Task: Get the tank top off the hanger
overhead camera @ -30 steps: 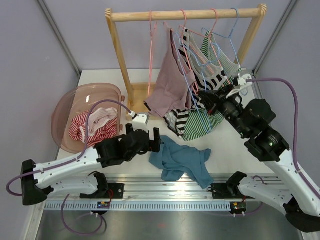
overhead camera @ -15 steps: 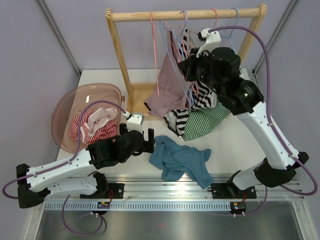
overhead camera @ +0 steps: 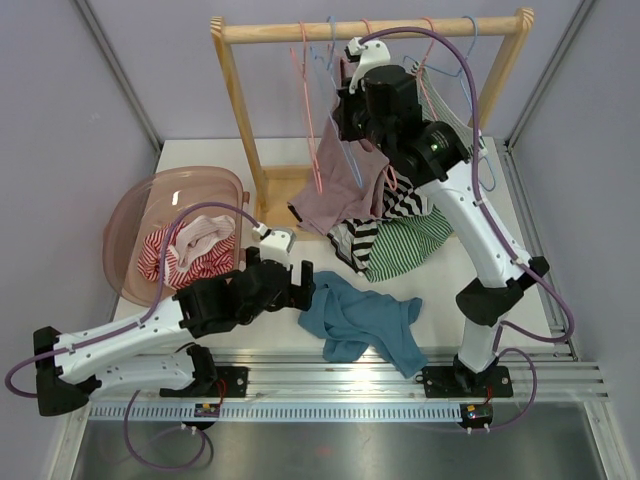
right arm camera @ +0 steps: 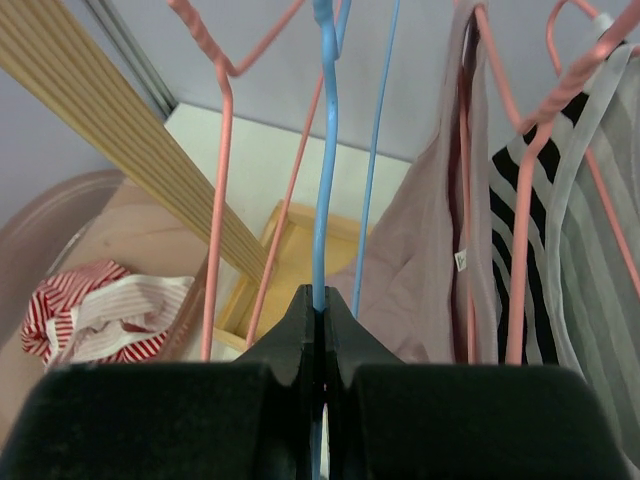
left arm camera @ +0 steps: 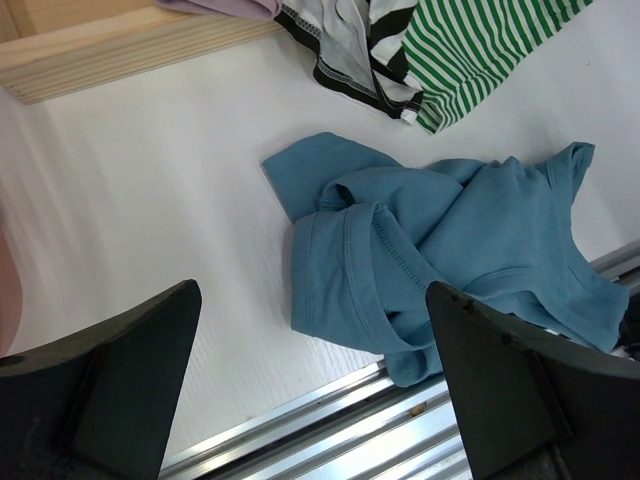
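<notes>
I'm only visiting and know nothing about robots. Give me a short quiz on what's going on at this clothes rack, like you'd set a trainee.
1. True or false: the left gripper stands open over the blue garment.
2. What is the right gripper shut on? A) a pink hanger B) the blue hanger C) the wooden rail
3. Fill in: the red-striped clothes lie in the pink ____.
Key: 1 true; 2 B; 3 basin.
</notes>
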### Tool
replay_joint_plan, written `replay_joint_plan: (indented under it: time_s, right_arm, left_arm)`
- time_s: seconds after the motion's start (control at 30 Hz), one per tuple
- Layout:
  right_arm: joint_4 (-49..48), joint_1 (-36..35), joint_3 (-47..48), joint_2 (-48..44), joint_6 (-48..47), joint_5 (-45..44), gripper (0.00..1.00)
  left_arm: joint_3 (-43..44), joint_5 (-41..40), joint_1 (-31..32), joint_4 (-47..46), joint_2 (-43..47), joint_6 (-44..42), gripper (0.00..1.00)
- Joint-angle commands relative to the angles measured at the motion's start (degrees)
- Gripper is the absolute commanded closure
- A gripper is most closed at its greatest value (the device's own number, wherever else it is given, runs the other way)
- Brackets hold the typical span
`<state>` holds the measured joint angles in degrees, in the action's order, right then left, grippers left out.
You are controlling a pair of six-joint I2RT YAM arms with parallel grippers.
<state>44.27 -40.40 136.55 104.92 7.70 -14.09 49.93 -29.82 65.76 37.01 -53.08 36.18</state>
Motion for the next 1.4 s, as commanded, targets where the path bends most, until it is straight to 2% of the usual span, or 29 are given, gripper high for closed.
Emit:
replay_joint_plan:
  time_s: [0.0,0.07,0.17,0.2,0.37,0.43,0.5,0.67,0.87,1.17,1.27,1.3,1.37]
  right_arm:
    - [0.99,-0.12,3.1,0.54,-1.73,-1.82,0.96]
    - [1.43,-0.12,3.11,0.63,-1.82,-1.21,0.89]
    - [1.17,-0.12,1.45,-1.29,-1.73,-0.68,0.56]
    - [0.91,-0.03,0.74,-2.0,-1.64,-0.42,0.38]
    - [0.46,-0.12,-3.22,-9.19,-1.11,1.43,0.19]
    - [0.9,-0.2,-6.1,-12.01,-1.11,2.39,0.02]
    - [0.64,-0.12,-9.44,-17.19,-0.85,3.01,0.0]
    - [-1.82,-0.03,-24.73,-31.76,-0.24,2.22,0.0]
    - [-2.52,-0.11,-38.36,-45.48,1.26,4.68,0.01]
    - [-4.46,-0.12,-48.66,-56.32,3.11,16.54,0.0]
    - [-4.63,-0.2,-50.06,-58.42,2.93,17.78,0.0]
    - [-4.72,-0.2,-50.33,-58.87,2.93,17.69,0.0]
    - [-4.72,-0.12,-50.94,-60.18,2.58,17.17,0.0]
  left_arm:
    - [0.26,3.1,0.07,-4.31,-0.88,-1.64,0.01]
    - [-0.01,4.41,0.16,-5.28,-1.58,-2.25,0.01]
    - [-0.62,7.39,0.42,-8.27,-2.64,-3.92,0.01]
    - [-0.71,8.37,0.51,-10.1,-3.08,-4.54,0.01]
    - [-0.19,12.33,1.39,-15.03,-7.55,-6.83,0.01]
    - [-0.01,14.95,1.39,-18.2,-10.8,-7.35,0.01]
    - [0.25,16.72,1.48,-21.18,-14.83,-7.71,0.01]
    - [1.57,19.36,1.83,-25.23,-23.72,-7.62,0.01]
    - [4.47,20.51,2.36,-25.94,-35.59,-6.65,0.01]
    - [7.11,20.86,3.94,-28.4,-50.27,-3.93,0.01]
    - [7.64,20.95,4.55,-28.31,-53.44,-3.58,0.14]
    - [7.55,20.95,4.73,-28.31,-53.79,-3.32,0.27]
    - [6.5,21.29,4.91,-28.92,-53.62,-3.14,0.48]
